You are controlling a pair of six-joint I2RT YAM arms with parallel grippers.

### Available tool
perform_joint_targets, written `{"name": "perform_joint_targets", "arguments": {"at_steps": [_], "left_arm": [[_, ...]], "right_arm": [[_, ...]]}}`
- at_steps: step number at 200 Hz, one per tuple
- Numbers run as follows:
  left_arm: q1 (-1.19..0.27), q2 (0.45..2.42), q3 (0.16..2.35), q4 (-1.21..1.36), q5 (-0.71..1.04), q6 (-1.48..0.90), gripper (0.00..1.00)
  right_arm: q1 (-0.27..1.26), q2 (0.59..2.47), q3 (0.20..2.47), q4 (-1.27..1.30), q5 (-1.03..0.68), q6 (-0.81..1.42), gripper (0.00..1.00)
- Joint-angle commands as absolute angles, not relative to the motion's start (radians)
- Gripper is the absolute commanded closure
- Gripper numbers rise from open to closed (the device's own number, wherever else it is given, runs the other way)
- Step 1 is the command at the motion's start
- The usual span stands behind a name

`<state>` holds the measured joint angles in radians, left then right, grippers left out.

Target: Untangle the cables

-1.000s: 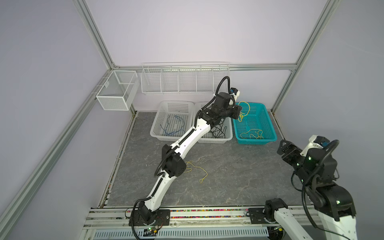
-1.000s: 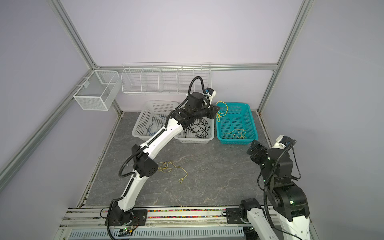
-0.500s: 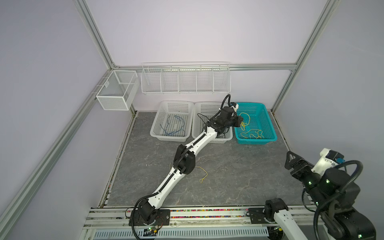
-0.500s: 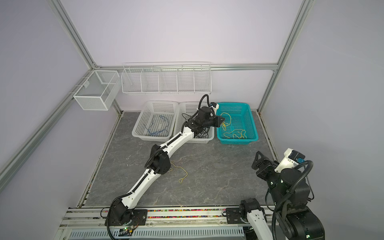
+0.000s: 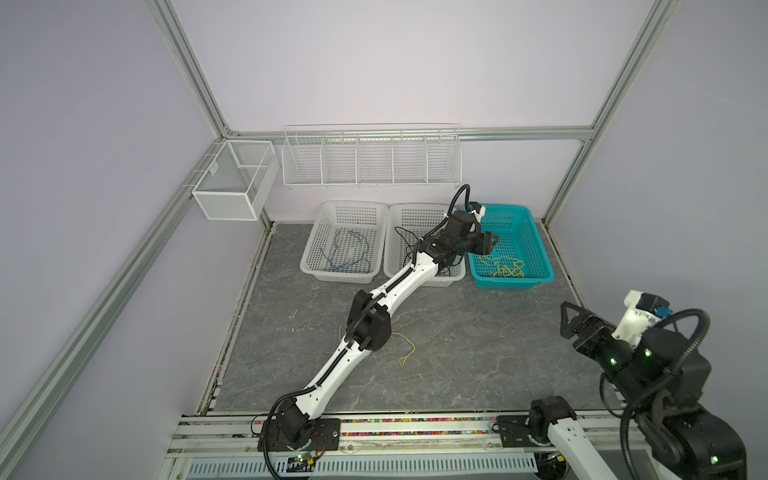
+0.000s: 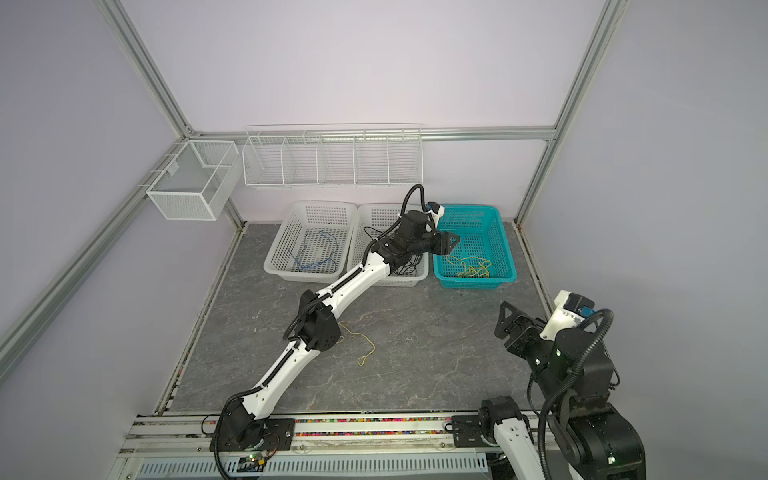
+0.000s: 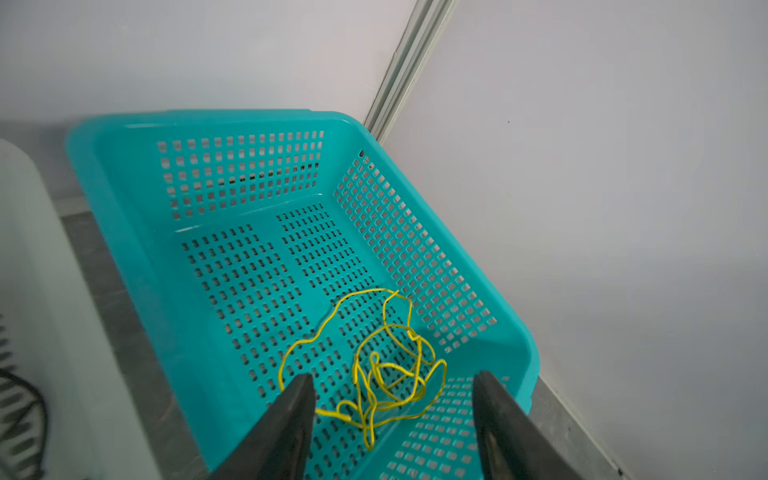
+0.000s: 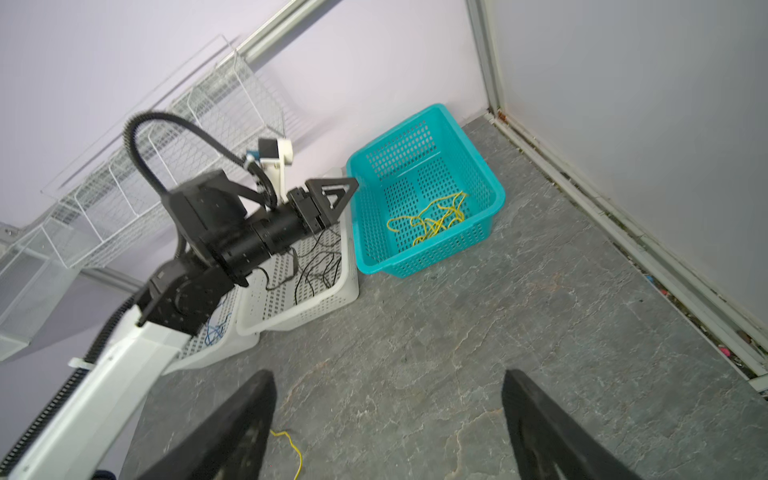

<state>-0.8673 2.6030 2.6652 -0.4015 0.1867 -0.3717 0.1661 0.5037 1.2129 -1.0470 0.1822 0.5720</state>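
Observation:
A loose heap of yellow cable [image 7: 386, 365] lies on the floor of the teal basket [image 5: 540, 253], seen in both top views [image 6: 469, 266]. My left gripper [image 7: 392, 376] hangs open just above it, over the basket's left rim [image 5: 488, 243], with nothing between its fingers. Another yellow cable [image 5: 405, 347] lies on the grey table beside the left arm's elbow. A blue cable [image 5: 347, 257] rests in the left white basket and black cables [image 8: 316, 270] in the middle one. My right gripper [image 8: 388, 374] stands open and empty above the table at the front right [image 5: 567, 320].
Three baskets stand in a row against the back wall: two white ones [image 5: 316, 249] [image 5: 392, 232] and the teal one. A wire shelf [image 5: 370, 158] and a mesh box [image 5: 232, 183] hang on the walls above. The left arm [image 5: 374, 299] stretches diagonally across the table.
My left gripper has come down over the teal basket and opened, and the yellow cable it held now lies in the basket. The right arm has drawn back toward the front right.

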Motion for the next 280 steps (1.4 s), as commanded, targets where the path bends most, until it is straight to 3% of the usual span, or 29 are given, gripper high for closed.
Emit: {"name": "perform_joint_targets", "arguments": {"at_steps": [1,37,92,117,148,198,234,280], "left_arm": [[-0.859,2.324,2.49,-0.437,0.099,-0.272,0.31],[-0.813,1.839,1.802,-0.176,0.002,-0.314,0.24],[-0.766,1.346,1.186,-0.143,-0.073,-0.44,0.22],[-0.747,1.15,0.979,-0.183,-0.124,-0.487,0.19],[-0.713,0.947,0.796,-0.261,-0.157,-0.533,0.18],[-0.668,0.708,0.636,-0.415,-0.207,-0.583,0.15],[-0.638,0.62,0.545,-0.49,-0.199,-0.623,0.12],[-0.623,0.564,0.435,-0.495,-0.164,-0.697,0.12]], "right_arm": [[0.167,0.593,1.184,-1.042,-0.005,0.533,0.12],[0.229,0.689,1.032,-0.919,-0.233,0.567,0.09],[0.638,0.895,0.895,-0.699,-0.06,0.633,0.05],[0.756,1.041,0.848,-0.576,-0.018,0.671,0.01],[0.859,1.256,0.873,-0.464,0.004,0.686,0.08],[0.896,1.526,0.955,-0.325,-0.052,0.718,0.29],[0.924,1.66,0.995,-0.291,-0.057,0.736,0.34],[0.954,1.753,1.017,-0.279,-0.055,0.753,0.48]]}}
